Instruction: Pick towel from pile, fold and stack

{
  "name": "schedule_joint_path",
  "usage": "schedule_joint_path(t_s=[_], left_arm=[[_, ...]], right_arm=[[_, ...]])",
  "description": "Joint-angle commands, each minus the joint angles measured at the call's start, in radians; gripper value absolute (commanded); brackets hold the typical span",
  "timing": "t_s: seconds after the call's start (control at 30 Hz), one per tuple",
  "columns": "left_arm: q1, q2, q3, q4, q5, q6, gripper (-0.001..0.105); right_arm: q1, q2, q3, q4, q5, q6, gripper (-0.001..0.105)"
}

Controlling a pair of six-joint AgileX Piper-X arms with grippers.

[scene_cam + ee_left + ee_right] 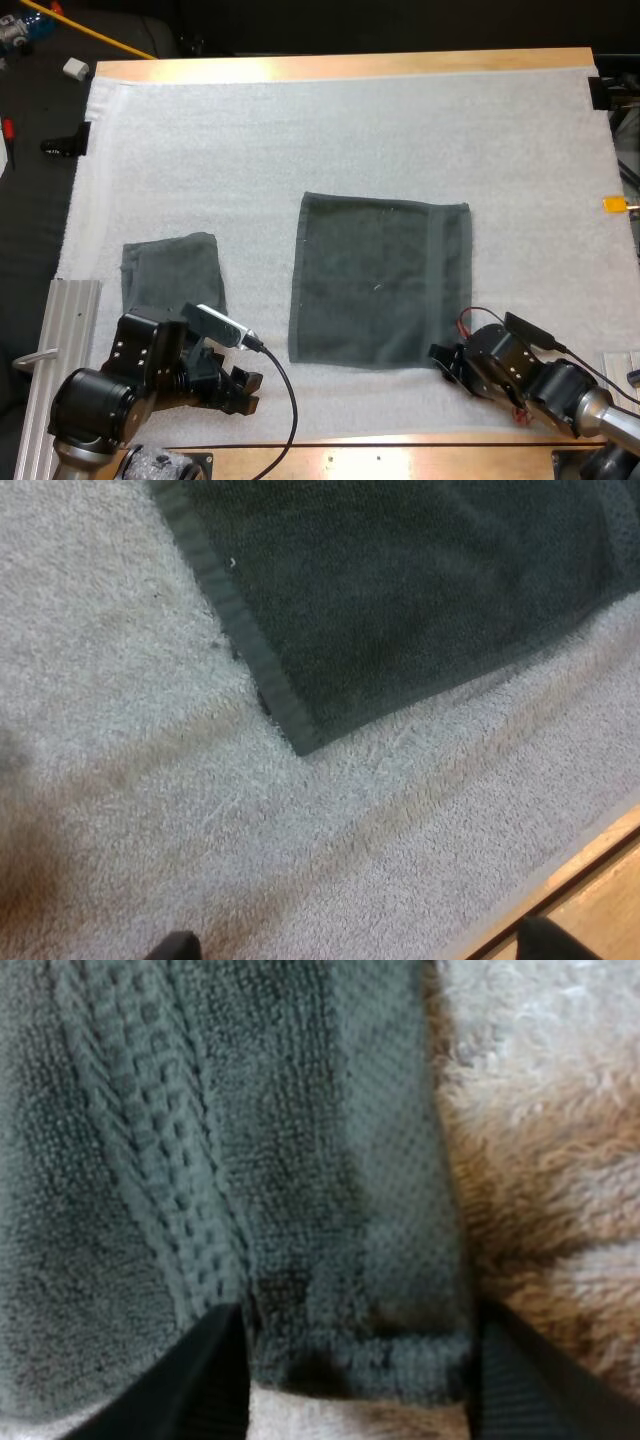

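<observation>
Straddling a near corner of the spread towel (380, 280), our right fingers (205, 1385) stand released, hem between them. Our left fingers (555, 942), also released, sit short of its other corner, which lies ahead.

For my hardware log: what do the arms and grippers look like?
The left arm and right arm are glossy black with rounded joint housings; the right arm's rear link is silver-grey. The left gripper and right gripper each have two black fingers.

Left gripper (248, 392) low, fingers apart, just off flat towel (380, 280) near-left corner. Right gripper (440, 360) fingers spread, straddling towel's near-right corner.
</observation>
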Motion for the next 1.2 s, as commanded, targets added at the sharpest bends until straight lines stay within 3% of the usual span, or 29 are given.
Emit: schedule_joint_path(t_s=[0.0, 0.13, 0.27, 0.67, 0.87, 1.17], left_arm=[[-0.001, -0.002, -0.001, -0.012, 0.007, -0.004, 0.061], [-0.002, -0.002, -0.002, -0.019, 0.01, -0.003, 0.061], [-0.002, 0.0, -0.001, -0.026, 0.009, -0.002, 0.061], [-0.003, 0.003, 0.0, -0.093, 0.028, -0.004, 0.061], [-0.002, 0.005, 0.014, -0.161, 0.088, -0.002, 0.061], [-0.001, 0.179, 0.075, -0.28, 0.168, -0.039, 0.06]], right_arm=[[0.002, 0.027, 0.012, 0.008, -0.006, 0.009, 0.042], [0.003, 0.03, 0.012, 0.005, 0.005, 0.013, 0.018], [0.003, 0.025, 0.012, 0.006, 0.011, 0.008, 0.006], [0.002, -0.01, 0.002, 0.01, 0.023, -0.016, 0.0], [0.001, -0.049, 0.002, 0.045, 0.037, -0.031, 0.0], [0.002, -0.064, 0.001, 0.066, 0.033, -0.035, 0.0]])
